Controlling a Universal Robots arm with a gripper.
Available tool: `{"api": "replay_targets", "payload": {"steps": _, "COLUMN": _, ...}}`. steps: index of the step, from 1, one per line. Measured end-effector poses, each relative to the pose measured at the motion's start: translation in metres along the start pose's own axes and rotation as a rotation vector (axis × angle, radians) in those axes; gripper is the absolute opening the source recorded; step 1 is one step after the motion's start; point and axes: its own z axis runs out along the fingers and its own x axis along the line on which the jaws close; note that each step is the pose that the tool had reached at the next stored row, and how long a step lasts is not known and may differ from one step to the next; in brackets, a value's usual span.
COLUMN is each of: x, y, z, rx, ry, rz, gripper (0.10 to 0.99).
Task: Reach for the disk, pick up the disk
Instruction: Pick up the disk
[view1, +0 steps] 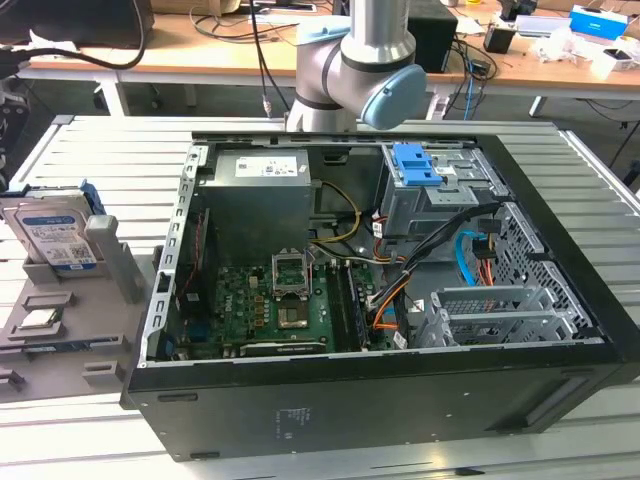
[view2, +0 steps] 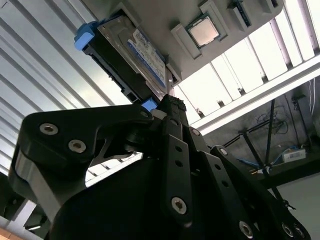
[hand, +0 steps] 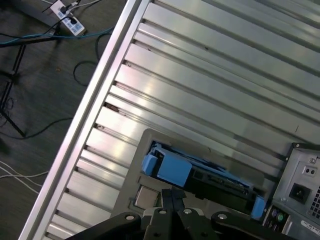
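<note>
A: Where is the disk?

B: The disk (view1: 52, 235) stands on its edge, leaning slightly, in a slot of a grey holder (view1: 115, 265) at the exterior view's left. The holder rests on a slatted metal surface (view1: 90, 140), just left of an open black computer case (view1: 400, 400). The disk's white-and-blue label faces the near side, and its blue plastic frame shows along the far edge.

A: What else is on the holder?

B: A small square processor chip (view1: 38, 320) lies flat in a pocket nearer than the disk, apart from it.

A: And the tool?

B: In both wrist views the black tool (view2: 170, 102) points towards the disk (view2: 135, 55). In the first wrist view its two fingers (hand: 165, 200) sit pressed together with nothing between them, so the tool (hand: 170, 192) is closed and empty. Past its tip lie the disk's blue frame and dark edge (hand: 172, 167). In the exterior view the disk stands free in its slot.

A: Where is the arm?

B: The grey arm (view1: 350, 70) rises at the far side of the surface, behind the case. Inside the case, at the far right, sits a bare blue latch piece (view1: 415, 165)
</note>
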Motion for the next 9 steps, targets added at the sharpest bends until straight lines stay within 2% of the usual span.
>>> {"api": "replay_targets", "payload": {"steps": 9, "x": 0.0, "y": 0.0, "z": 0.0, "rx": 0.0, "ry": 0.0026, "rz": -0.068, "gripper": 0.106}}
